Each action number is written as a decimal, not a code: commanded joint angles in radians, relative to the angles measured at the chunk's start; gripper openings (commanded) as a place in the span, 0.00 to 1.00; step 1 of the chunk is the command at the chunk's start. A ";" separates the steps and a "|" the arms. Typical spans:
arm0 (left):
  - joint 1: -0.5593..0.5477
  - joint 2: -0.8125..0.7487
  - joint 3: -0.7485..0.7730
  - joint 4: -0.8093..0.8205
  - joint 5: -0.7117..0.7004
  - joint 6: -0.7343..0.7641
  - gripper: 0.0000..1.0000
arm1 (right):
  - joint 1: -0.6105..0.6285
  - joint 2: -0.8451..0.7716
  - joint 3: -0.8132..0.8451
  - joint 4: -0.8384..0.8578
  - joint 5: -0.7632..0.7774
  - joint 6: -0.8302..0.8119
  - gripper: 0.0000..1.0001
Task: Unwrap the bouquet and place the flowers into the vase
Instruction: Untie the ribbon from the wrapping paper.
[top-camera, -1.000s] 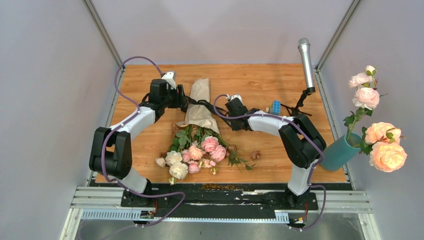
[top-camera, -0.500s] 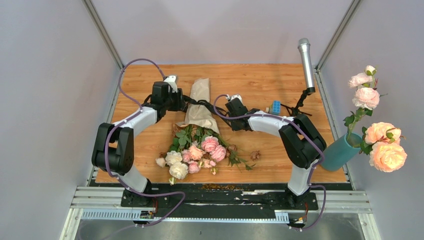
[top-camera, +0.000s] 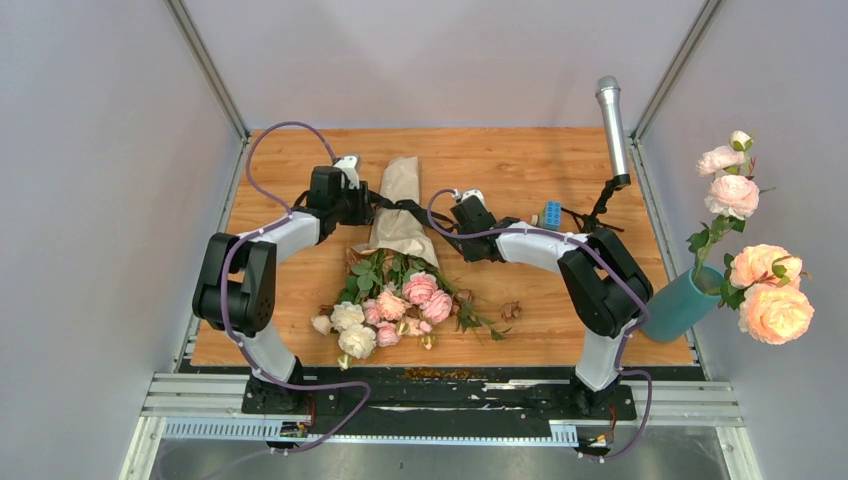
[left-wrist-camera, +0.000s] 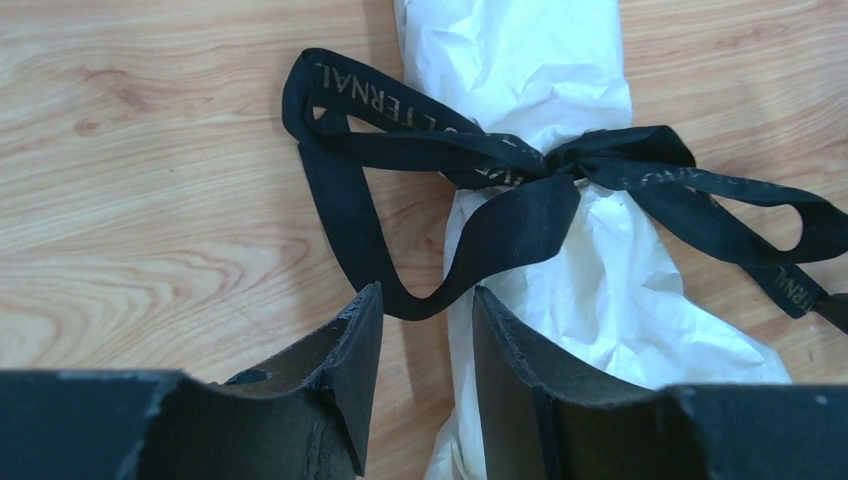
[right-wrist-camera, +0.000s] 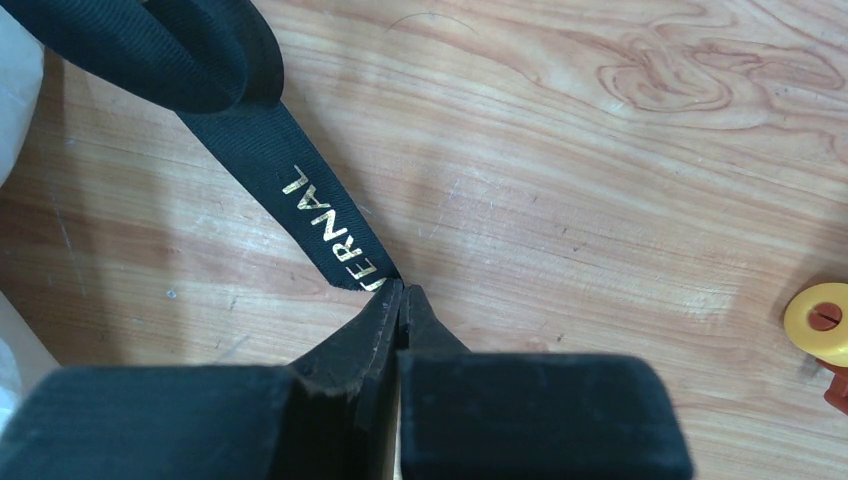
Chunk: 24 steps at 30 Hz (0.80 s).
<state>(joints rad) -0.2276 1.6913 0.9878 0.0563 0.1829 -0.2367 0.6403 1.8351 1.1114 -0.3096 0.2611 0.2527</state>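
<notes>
Bouquet (top-camera: 398, 240) flat at the middle of the surface (top-camera: 520, 160), paper end toward the far edge, blooms toward the near edge, black ribbon (left-wrist-camera: 500, 170) tied around the paper. Left fingers (top-camera: 365, 203) apart, a ribbon loop dipping to the gap between them. Right fingers (right-wrist-camera: 400, 300) pressed together on the ribbon's tail. Vase (top-camera: 678, 302) at the right edge, well apart from the bouquet.

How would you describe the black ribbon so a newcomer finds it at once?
Start at the wooden table; near its middle lies a bouquet in tan paper. Around the paper's waist is the black ribbon, tied in a bow. It alone is flat black fabric with gold lettering, one tail pinched by the right end effector.
</notes>
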 joint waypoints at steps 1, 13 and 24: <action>-0.001 0.032 0.051 0.051 0.024 -0.007 0.45 | 0.001 -0.037 -0.005 0.007 0.015 -0.002 0.00; -0.007 0.084 0.080 0.095 0.073 -0.044 0.38 | 0.000 -0.051 -0.015 0.002 0.022 -0.001 0.00; -0.007 0.064 0.053 0.122 0.070 -0.066 0.01 | 0.000 -0.070 -0.030 -0.004 0.060 0.000 0.00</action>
<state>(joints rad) -0.2314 1.7805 1.0309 0.1322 0.2607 -0.2951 0.6403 1.8164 1.0927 -0.3168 0.2771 0.2527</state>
